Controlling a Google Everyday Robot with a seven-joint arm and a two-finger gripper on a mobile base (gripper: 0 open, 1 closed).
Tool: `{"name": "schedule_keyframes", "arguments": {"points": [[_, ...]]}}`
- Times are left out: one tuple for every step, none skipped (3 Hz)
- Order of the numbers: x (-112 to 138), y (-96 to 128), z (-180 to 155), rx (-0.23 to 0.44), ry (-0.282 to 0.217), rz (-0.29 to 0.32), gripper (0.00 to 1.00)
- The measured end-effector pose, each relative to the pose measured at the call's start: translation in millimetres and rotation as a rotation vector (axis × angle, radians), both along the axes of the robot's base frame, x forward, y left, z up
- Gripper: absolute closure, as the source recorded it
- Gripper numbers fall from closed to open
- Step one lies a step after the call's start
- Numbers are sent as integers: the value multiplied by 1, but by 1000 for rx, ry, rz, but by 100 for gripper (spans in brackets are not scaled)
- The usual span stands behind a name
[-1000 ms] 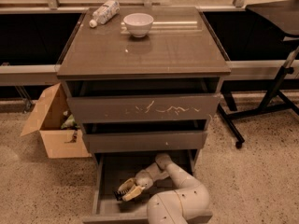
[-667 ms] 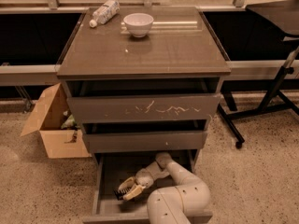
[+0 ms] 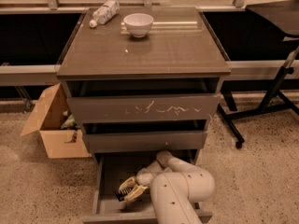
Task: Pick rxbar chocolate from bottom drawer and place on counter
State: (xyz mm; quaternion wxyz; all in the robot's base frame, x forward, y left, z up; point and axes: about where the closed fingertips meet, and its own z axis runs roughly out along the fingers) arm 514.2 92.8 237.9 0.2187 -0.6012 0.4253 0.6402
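Item: gripper (image 3: 130,190), low inside bottom drawer (image 3: 106,169).
Jaws: apart or clamped, cannot tell; tips at dark rxbar chocolate (image 3: 119,196) just above drawer floor, left-front area.
Step, as judged: lift stage of pick; bar lifted off drawer floor, counter (image 3: 154,50) placement not begun.
Next move calls for: firm hold and further lift straight up clear of middle drawer front.
Outward: white arm (image 3: 180,192) covers drawer's right half.
Obscured: bar mostly hidden by gripper; drawer front cut off at frame edge.
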Motion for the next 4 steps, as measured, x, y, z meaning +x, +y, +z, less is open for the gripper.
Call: {"name": "schedule_keyframes", "arguments": {"points": [[-46,-2,44,54,-3,27,100],[-47,-1,47,52,-9,25,100],[-63,-8,69,59,-46,19,100],[-65,-21,118,89,-205,-24,100]]}}
